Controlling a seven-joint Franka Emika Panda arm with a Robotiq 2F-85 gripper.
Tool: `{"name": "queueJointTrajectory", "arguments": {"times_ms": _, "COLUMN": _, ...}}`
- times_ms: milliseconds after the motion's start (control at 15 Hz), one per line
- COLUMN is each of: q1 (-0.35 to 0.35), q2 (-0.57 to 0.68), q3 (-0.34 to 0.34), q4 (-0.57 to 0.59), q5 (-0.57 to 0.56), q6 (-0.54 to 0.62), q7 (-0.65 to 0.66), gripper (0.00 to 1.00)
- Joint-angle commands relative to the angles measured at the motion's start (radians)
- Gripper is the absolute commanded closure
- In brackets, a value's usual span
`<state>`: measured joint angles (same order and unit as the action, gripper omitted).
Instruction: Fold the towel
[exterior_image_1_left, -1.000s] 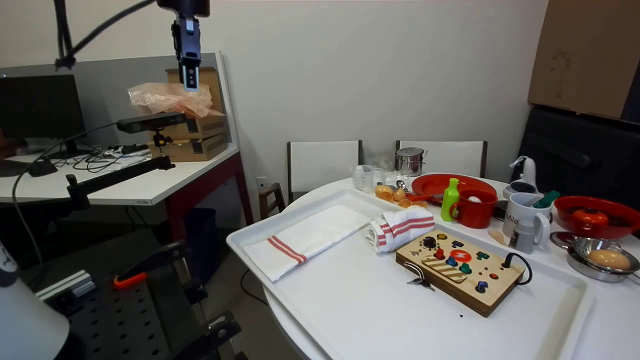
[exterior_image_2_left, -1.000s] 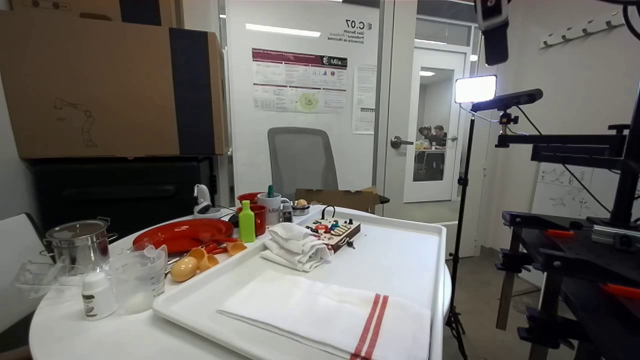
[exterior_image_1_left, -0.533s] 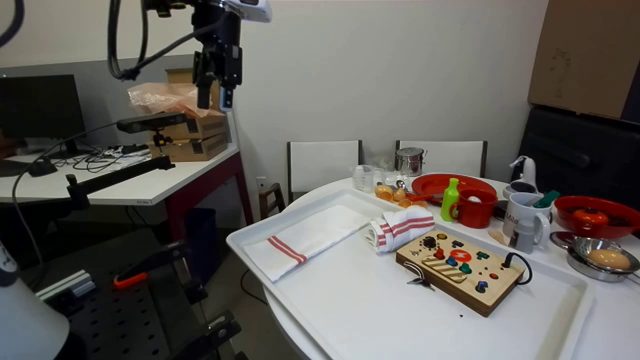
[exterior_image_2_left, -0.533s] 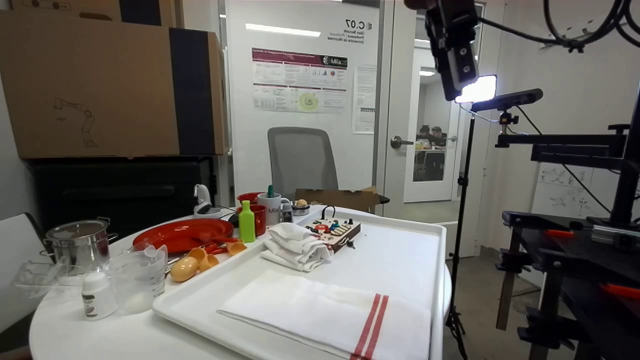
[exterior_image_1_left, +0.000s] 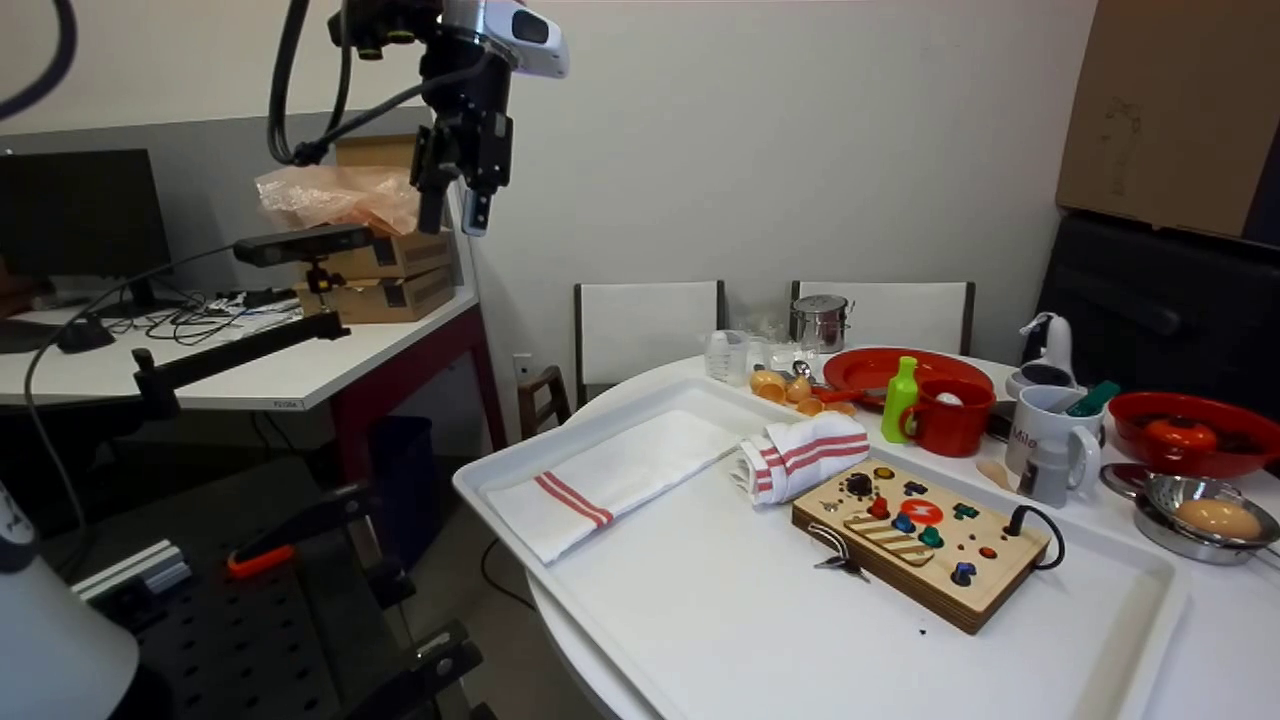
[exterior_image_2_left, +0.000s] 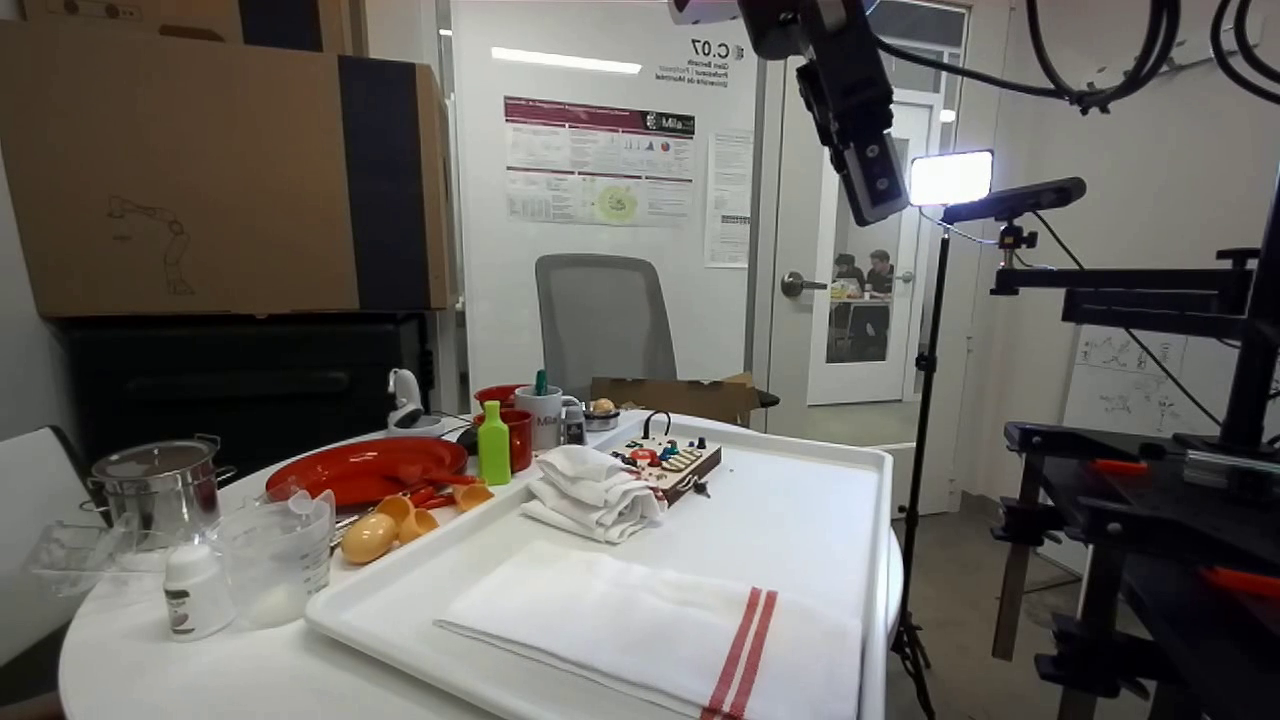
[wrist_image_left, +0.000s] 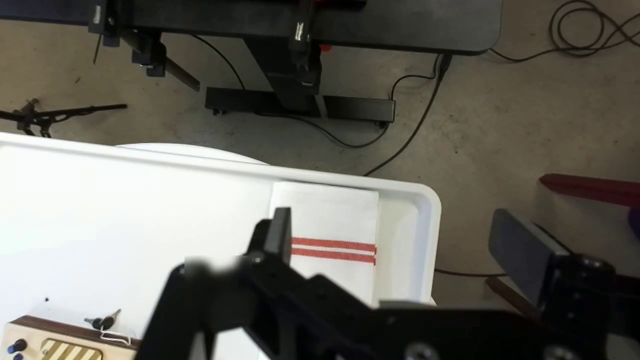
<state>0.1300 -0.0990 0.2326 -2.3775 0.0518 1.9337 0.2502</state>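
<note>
- Risk of lifting one layer only, or of closing on nothing, from a thin, flat dish towel (exterior_image_2_left: 620, 600), seemingly doubled already, judging by a layered edge at lower centre of an exterior view.
- Risk of striking the white tray (exterior_image_1_left: 720, 610), through a descent too near its raised rim; striped end of the dish towel just beside that rim, left of centre in an exterior view.
- Risk of dragging along the bunched-up red-striped cloth (exterior_image_1_left: 805, 460), through a sideways pull, given its place just beside the plain end of the dish towel; contact impossible to tell.
- Gripper (exterior_image_1_left: 454, 215) high in the upper left of an exterior view, jaws wide apart, nothing between them.
- Dish towel laid flat on the tray, well below the jaws and untouched.
- Striped end visible between the fingers (wrist_image_left: 282, 235) in the wrist view, nearer the one at centre than the one at right against the floor (wrist_image_left: 480, 125), by line of sight only.
- Probable need for lowering and some sideways correction before any pinch; otherwise, perhaps one finger down outside the tray.
</note>
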Motion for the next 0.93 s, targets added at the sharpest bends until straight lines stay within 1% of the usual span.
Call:
{"name": "queueJointTrajectory", "arguments": {"times_ms": 0, "q1": 0.016, "q2": 0.008, "q3": -0.018, "q4": -0.017, "q5": -0.005, "q6": 0.028, "q7": -0.029, "gripper": 0.00}}
{"name": "queueJointTrajectory", "arguments": {"times_ms": 200, "q1": 0.013, "q2": 0.047, "q3": -0.031, "q4": -0.003, "q5": -0.012, "q6": 0.092, "q7": -0.109, "gripper": 0.00}}
{"name": "queueJointTrajectory", "arguments": {"times_ms": 333, "q1": 0.009, "q2": 0.095, "q3": -0.040, "q4": 0.028, "q5": -0.039, "q6": 0.121, "q7": -0.147, "gripper": 0.00}}
{"name": "queueJointTrajectory", "arguments": {"times_ms": 467, "q1": 0.010, "q2": 0.158, "q3": -0.048, "q4": 0.081, "q5": -0.066, "q6": 0.115, "q7": -0.175, "gripper": 0.00}}
{"name": "queueJointTrajectory", "arguments": {"times_ms": 867, "q1": 0.037, "q2": 0.368, "q3": -0.053, "q4": 0.319, "q5": -0.127, "q6": 0.043, "q7": -0.153, "gripper": 0.00}}
